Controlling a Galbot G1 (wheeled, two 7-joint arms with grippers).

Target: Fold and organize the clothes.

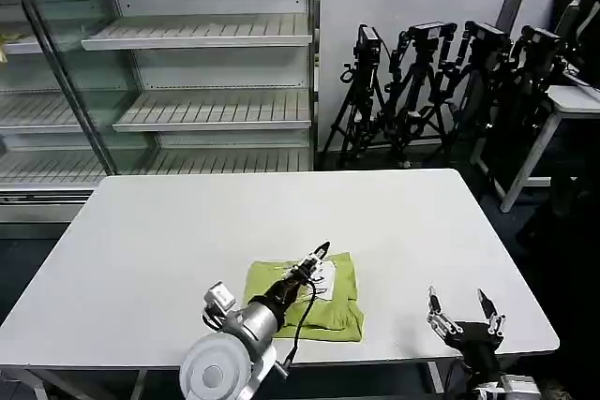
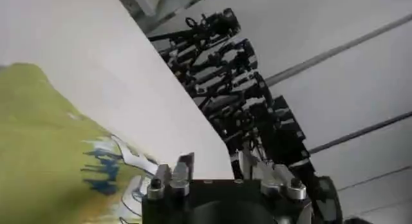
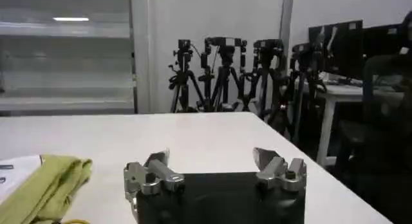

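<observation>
Lime shirt [image 1: 305,295], soft thin fabric, folded into rough rectangle with white-blue patch on top, lies near table [image 1: 187,231] front edge. Left gripper [image 1: 319,252] stretched over shirt, fingers nearly closed, holding nothing. Right gripper [image 1: 461,311] wide open, empty, low at table's front edge beside shirt.

The room is being lit pretty evenly from overhead, and the flat white rectangular table [image 1: 187,222] is being kept bright with barely any shadow. A ceiling strip is being mirrored in the glass-fronted metal shelving unit [image 3: 64,51]. The black camera tripods [image 2: 238,96] are being smeared soft in the left wrist view.
</observation>
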